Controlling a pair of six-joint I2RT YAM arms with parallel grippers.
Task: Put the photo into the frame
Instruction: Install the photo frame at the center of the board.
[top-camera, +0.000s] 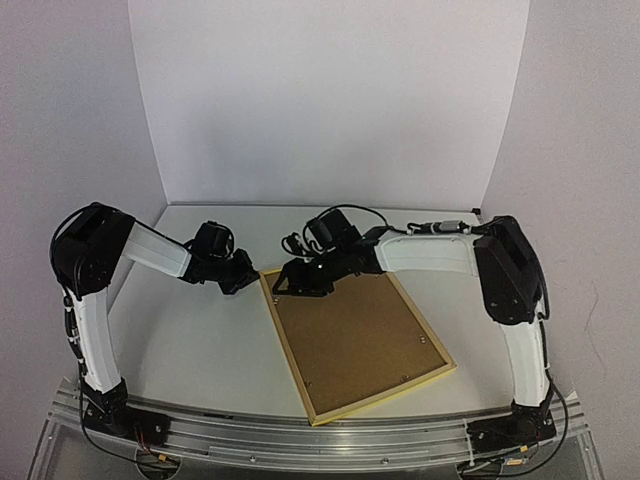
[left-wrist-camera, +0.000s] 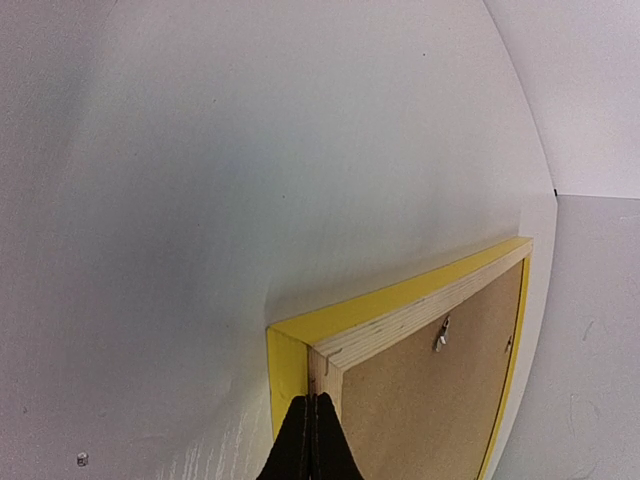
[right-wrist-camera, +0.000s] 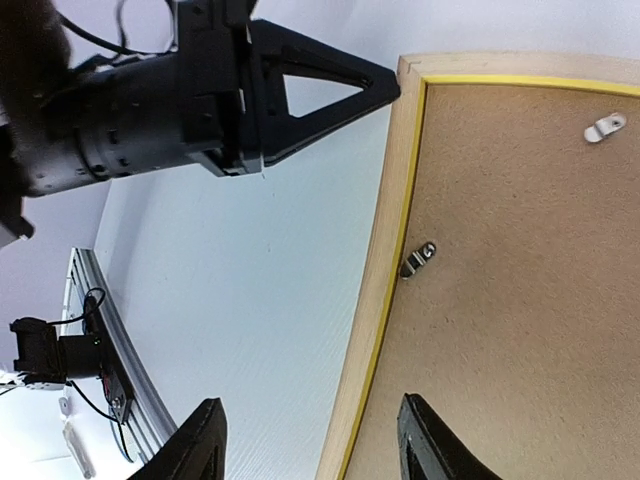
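Observation:
The frame (top-camera: 286, 343) lies face down in the middle of the table, its yellow edges around a brown backing board (top-camera: 350, 335). My left gripper (top-camera: 248, 277) is shut, its joined tips (left-wrist-camera: 312, 400) pressed against the frame's far left corner (left-wrist-camera: 400, 300). In the right wrist view those same tips (right-wrist-camera: 385, 88) meet that corner. My right gripper (top-camera: 297, 285) hovers open over the frame's far end. It is just inside the wooden side rail (right-wrist-camera: 385, 260), both fingers above the board, with nothing between them (right-wrist-camera: 310, 405). The photo is out of view.
Small metal turn clips (right-wrist-camera: 418, 258) (right-wrist-camera: 603, 128) (left-wrist-camera: 441, 335) sit along the board's edges. The white table (top-camera: 200, 340) is backed by a white wall. An aluminium rail (top-camera: 300, 440) carrying both arm bases runs along the near edge.

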